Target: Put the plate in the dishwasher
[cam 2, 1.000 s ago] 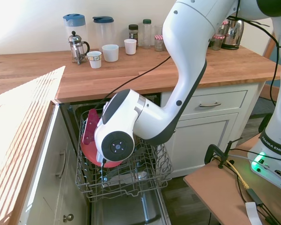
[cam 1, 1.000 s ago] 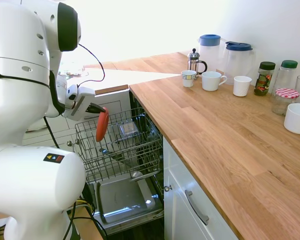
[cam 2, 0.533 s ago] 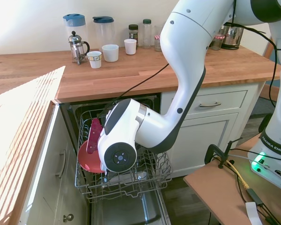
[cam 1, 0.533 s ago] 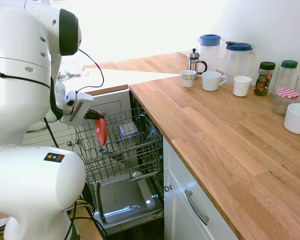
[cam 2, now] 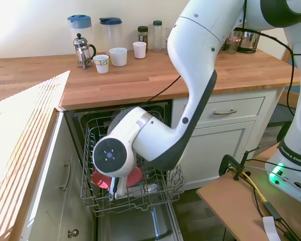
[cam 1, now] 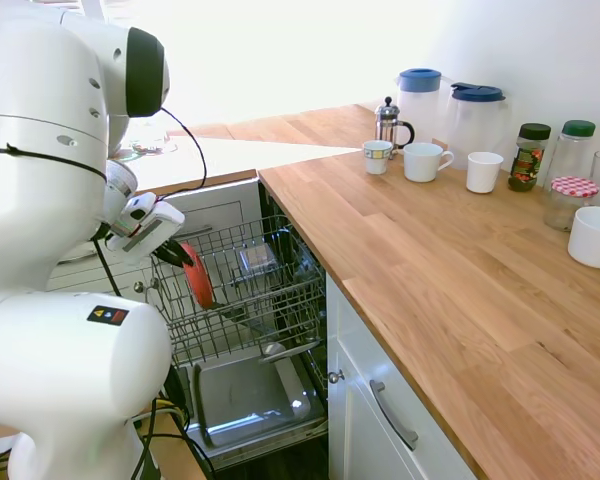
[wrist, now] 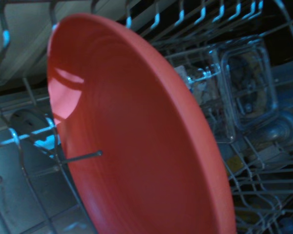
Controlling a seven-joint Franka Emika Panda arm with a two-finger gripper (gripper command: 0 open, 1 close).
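Note:
The coral-red plate (cam 1: 200, 280) stands on edge, tilted, down among the tines at the left side of the dishwasher's grey wire rack (cam 1: 280, 300). My gripper (cam 1: 180, 256) is at the plate's upper edge, shut on the plate. In the second exterior view my wrist hides all but the tips of the fingers, and only red parts of the plate (cam 2: 135, 175) show low in the rack (cam 2: 163, 188). In the wrist view the plate (wrist: 136, 136) fills the picture, and a rack tine crosses in front of it. The silver inner door (cam 1: 242, 400) lies open below the rack.
A clear plastic container (cam 1: 255, 258) sits in the rack beyond the plate. On the wooden counter (cam 1: 430, 260) stand mugs (cam 1: 426, 161), a French press (cam 1: 388, 121), two jugs, jars and a white bowl (cam 1: 595, 237). White cabinet fronts (cam 2: 65, 175) flank the rack.
My gripper has moved down and towards the rack's left side, and the plate has gone from above the rack to down among its tines.

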